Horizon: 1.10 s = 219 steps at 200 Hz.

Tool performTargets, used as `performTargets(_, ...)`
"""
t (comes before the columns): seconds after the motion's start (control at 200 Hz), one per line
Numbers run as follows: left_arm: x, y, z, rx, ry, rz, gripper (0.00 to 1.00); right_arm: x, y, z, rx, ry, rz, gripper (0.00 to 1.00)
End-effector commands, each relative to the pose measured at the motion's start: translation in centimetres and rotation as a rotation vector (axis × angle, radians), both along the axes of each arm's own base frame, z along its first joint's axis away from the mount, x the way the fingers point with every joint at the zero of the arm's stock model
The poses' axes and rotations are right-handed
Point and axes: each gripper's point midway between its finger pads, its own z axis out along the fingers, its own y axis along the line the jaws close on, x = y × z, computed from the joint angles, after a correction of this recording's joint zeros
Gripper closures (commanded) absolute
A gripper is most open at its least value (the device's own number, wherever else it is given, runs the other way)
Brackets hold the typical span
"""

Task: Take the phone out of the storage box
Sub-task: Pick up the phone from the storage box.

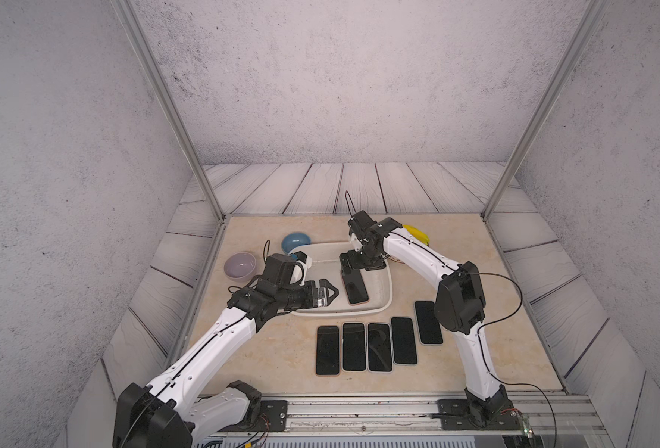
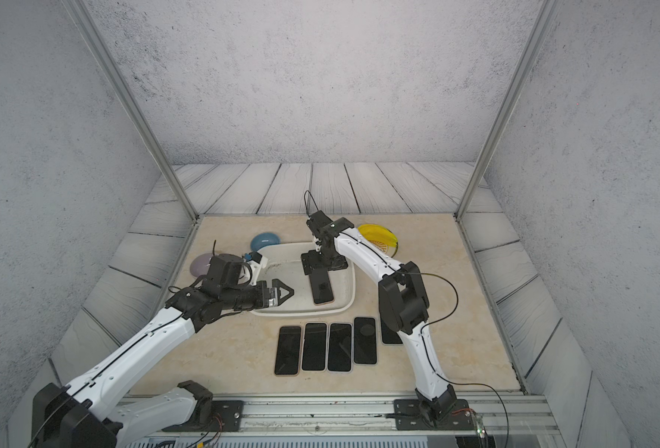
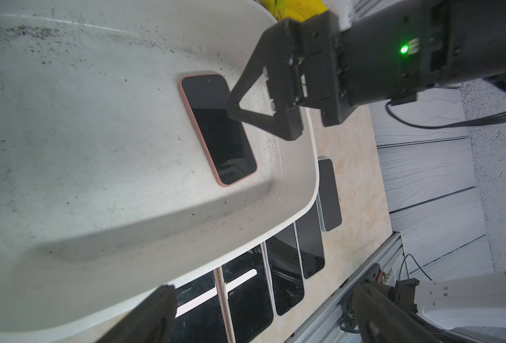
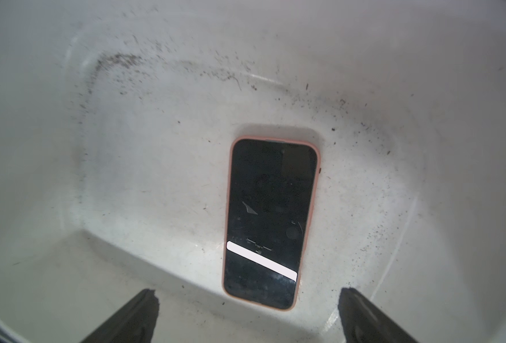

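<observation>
A phone (image 1: 355, 289) (image 2: 322, 289) in a pink case lies flat, screen up, on the floor of the white storage box (image 1: 388, 279) (image 2: 353, 287). My right gripper (image 1: 359, 267) (image 2: 322, 267) points down over the phone's far end. It is open, and in the right wrist view the phone (image 4: 271, 222) lies just ahead of the gripper (image 4: 247, 292), with nothing between the fingers. My left gripper (image 1: 330, 293) (image 2: 285, 291) hovers open over the box's near left part. The left wrist view shows the phone (image 3: 219, 130) inside the box rim (image 3: 311, 148).
Several dark phones (image 1: 367, 347) lie in a row on the table in front of the box. A blue bowl (image 1: 295, 242) and a lilac bowl (image 1: 240, 265) stand left of the box. A plate with yellow bananas (image 2: 378, 236) is behind the right arm.
</observation>
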Motion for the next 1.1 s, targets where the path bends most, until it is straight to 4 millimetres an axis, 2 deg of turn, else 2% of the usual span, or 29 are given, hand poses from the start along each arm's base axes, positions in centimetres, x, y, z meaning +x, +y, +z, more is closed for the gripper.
performTargets(0.0, -0.2, 0.8, 0.5, 0.018, -0.026, 0.009, 0.01, -1.2, -1.5, -3.3, -0.087, 0.068, 0.019, 0.0)
performTargets(0.115, -0.6, 1.1, 0.1, 0.026, -0.018, 0.012, 0.02, -1.2, -1.2, -4.6, -0.084, 0.083, 0.032, 0.0)
performTargets(0.365, -1.0, 1.9, -0.4, 0.044, -0.001, 0.015, 0.01, -1.1, -0.3, -6.0, -0.082, 0.099, 0.06, 0.0)
performTargets(0.681, -1.5, 3.0, -1.2, 0.063, 0.025, 0.036, 0.01, -1.4, 0.0, -8.8, -0.165, 0.122, 0.089, 0.01)
performTargets(0.906, -1.7, 3.3, -1.5, 0.069, 0.031, 0.039, 0.01, -1.4, 0.6, -9.8, -0.168, 0.129, 0.091, 0.0)
performTargets(1.006, -1.6, 3.3, -1.3, 0.074, 0.028, 0.037, 0.01, -1.5, 0.3, -10.6, -0.201, 0.142, 0.098, 0.04)
performTargets(1.091, -1.6, 3.4, -1.3, 0.081, 0.026, 0.038, 0.01, -1.6, 0.0, -11.2, -0.243, 0.141, 0.118, 0.11)
